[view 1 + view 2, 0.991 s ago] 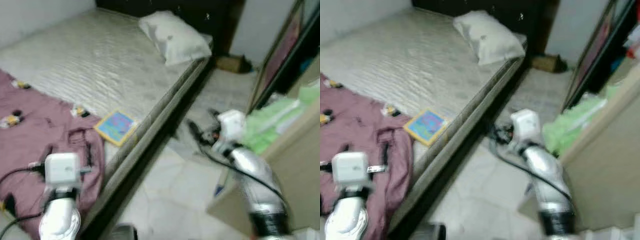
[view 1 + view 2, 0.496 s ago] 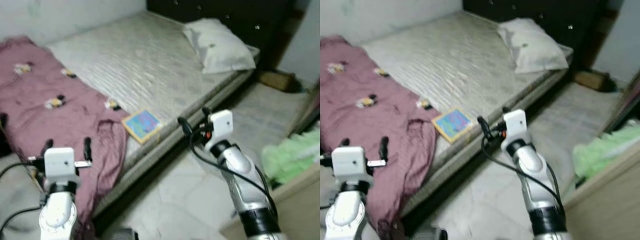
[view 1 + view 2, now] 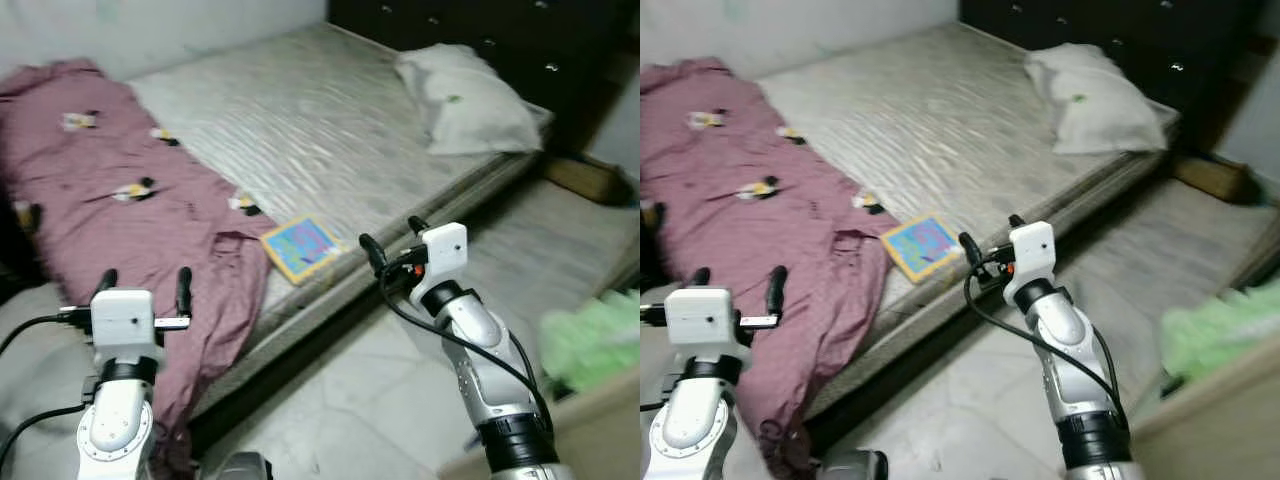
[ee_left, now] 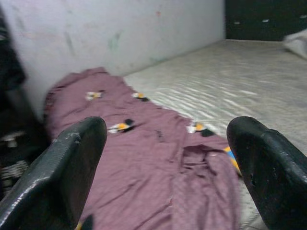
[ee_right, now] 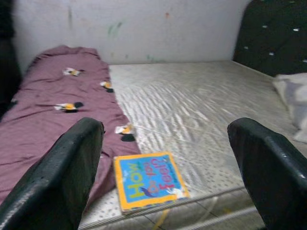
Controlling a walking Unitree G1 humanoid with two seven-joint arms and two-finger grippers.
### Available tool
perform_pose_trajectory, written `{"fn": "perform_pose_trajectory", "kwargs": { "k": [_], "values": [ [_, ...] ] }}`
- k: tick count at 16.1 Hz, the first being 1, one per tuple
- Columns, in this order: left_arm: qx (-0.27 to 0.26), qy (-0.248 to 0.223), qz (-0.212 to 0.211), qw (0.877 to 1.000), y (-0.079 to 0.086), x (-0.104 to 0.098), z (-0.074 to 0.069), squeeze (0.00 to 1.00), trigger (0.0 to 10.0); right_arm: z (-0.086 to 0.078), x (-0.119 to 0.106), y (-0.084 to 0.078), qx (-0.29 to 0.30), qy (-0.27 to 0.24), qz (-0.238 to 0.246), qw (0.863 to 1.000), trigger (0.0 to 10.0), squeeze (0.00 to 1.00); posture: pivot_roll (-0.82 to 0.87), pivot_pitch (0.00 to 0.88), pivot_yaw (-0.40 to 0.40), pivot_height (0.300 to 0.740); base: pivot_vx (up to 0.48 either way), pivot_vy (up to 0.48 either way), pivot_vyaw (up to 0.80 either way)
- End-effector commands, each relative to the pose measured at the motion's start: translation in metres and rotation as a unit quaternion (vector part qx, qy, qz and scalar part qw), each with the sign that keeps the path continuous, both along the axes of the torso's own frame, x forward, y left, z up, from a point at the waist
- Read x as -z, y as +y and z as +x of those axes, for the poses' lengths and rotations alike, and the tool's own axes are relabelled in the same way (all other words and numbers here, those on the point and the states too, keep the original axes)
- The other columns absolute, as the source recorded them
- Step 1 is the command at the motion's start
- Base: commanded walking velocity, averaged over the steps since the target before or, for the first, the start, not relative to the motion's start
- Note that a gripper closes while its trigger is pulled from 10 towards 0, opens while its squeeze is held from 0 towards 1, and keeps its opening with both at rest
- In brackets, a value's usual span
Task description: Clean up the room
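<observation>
A blue and yellow picture book (image 3: 303, 247) lies on the bare mattress (image 3: 300, 120) near its front edge, beside a crumpled maroon blanket (image 3: 120, 220) that hangs over the bed's side. My right gripper (image 3: 390, 238) hovers open just off the bed edge, a short way right of the book (image 5: 148, 184). My left gripper (image 3: 143, 283) is open too, held over the hanging blanket (image 4: 158, 163). A white pillow (image 3: 470, 98) rests at the head of the bed.
A dark headboard (image 3: 480, 30) stands behind the pillow. Pale tiled floor (image 3: 360, 400) runs along the bed's side. A green cloth heap (image 3: 595, 335) lies at the right, and a brown box (image 3: 585, 178) sits on the floor beyond the bed's corner.
The camera has swung left, bringing more of the blanket and bed into view. The right gripper stays close to the bed edge near the book.
</observation>
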State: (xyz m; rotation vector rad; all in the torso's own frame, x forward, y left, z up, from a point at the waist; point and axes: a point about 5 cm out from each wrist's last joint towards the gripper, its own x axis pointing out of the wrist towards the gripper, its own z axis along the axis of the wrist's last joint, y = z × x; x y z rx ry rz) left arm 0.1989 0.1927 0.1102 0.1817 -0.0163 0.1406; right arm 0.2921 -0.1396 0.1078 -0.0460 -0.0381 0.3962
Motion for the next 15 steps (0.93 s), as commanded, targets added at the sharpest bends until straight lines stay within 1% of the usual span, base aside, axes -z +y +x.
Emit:
{"fn": "perform_pose_trajectory", "kwargs": {
  "k": [1, 4, 5, 10, 14, 15],
  "values": [
    [0.008, 0.0, -0.002, 1.0, -0.0022, -0.0006, 0.0001, 0.0, 10.0, -0.0005, 0.0008, -0.0034, 0.003, 0.0, -0.004, 1.0, 10.0, 0.0, -0.03, 0.038, 0.003, 0.74, 0.0, 0.0, 0.0],
    [0.009, 0.002, -0.001, 1.0, -0.0016, -0.0002, -0.0006, 0.0, 10.0, -0.0008, 0.0007, -0.0034, 0.001, -0.002, -0.006, 1.0, 10.0, 0.0, -0.03, 0.038, 0.003, 0.74, 0.0, 0.0, 0.0],
    [0.01, 0.002, -0.001, 1.0, -0.0016, -0.0002, -0.0005, 0.0, 10.0, -0.0008, 0.0007, -0.0034, 0.001, -0.002, -0.006, 1.0, 10.0, 0.0, -0.03, 0.038, 0.003, 0.74, 0.0, 0.0, 0.52],
    [0.014, 0.002, -0.003, 1.0, -0.0033, 0.0002, -0.0003, 0.0, 10.0, -0.0007, 0.0006, -0.0038, 0.001, -0.003, -0.008, 1.0, 10.0, 0.0, -0.03, 0.04, 0.0, 0.74, 0.255, 0.0, 0.8],
    [0.015, 0.003, -0.005, 1.0, -0.0037, 0.0004, -0.0002, 0.0, 10.0, -0.0006, 0.0006, -0.0039, 0.001, -0.003, -0.009, 1.0, 10.0, 0.0, -0.03, 0.04, -0.001, 0.74, 0.278, 0.0, 0.54],
    [0.015, 0.003, -0.005, 1.0, -0.0038, 0.0005, -0.0003, 0.0, 10.0, -0.0005, 0.0008, -0.0041, 0.001, -0.003, -0.009, 1.0, 10.0, 0.0, -0.03, 0.04, -0.002, 0.74, 0.277, 0.0, 0.0]
  ]
}}
